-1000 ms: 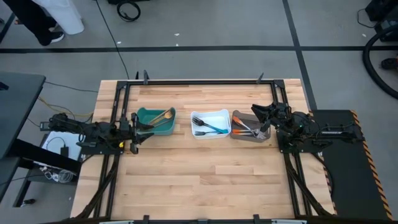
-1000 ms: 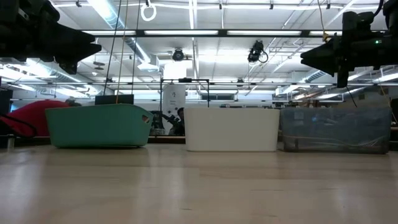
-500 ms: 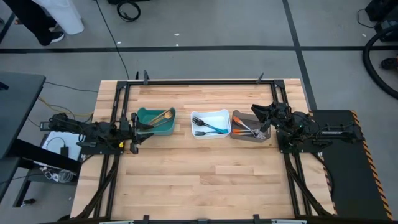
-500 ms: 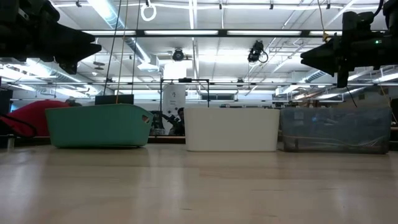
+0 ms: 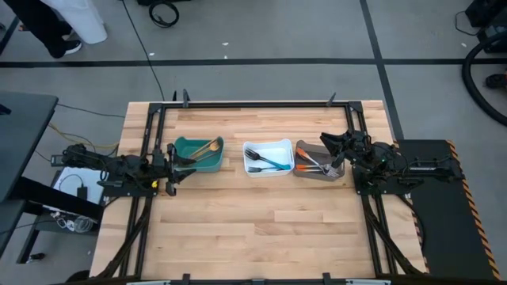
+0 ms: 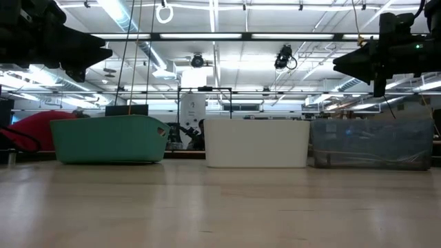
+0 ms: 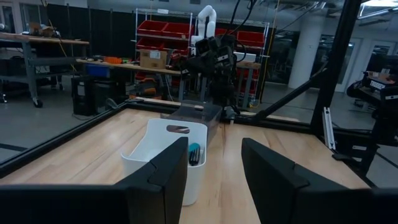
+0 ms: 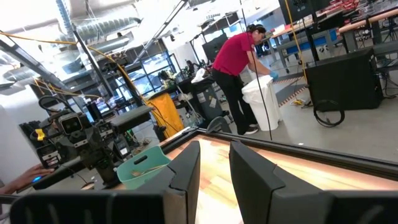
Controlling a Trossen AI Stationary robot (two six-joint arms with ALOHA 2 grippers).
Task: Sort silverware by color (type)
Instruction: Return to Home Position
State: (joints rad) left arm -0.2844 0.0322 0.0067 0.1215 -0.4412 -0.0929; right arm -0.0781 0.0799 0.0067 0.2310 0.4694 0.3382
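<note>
Three bins stand in a row mid-table. The teal bin (image 5: pixel 198 152) holds tan wooden utensils (image 5: pixel 207 146). The white bin (image 5: pixel 268 158) holds blue-handled silverware (image 5: pixel 266 162), and the grey bin (image 5: pixel 315 161) holds orange-handled pieces (image 5: pixel 309 165). My left gripper (image 5: pixel 188 161) hovers level at the teal bin's left end. It is open, with nothing between its fingers (image 7: pixel 163 177). My right gripper (image 5: pixel 326 142) hovers above the grey bin's right end. Its fingers (image 8: pixel 186 167) stand apart with nothing between them.
A dark metal frame (image 5: pixel 253 104) runs around the table top. Bare wood (image 5: pixel 253 229) lies between the bins and the near edge. Beyond the table a person in a red shirt (image 8: pixel 235 74) bends over a white container, and another person's hand shows at the far left.
</note>
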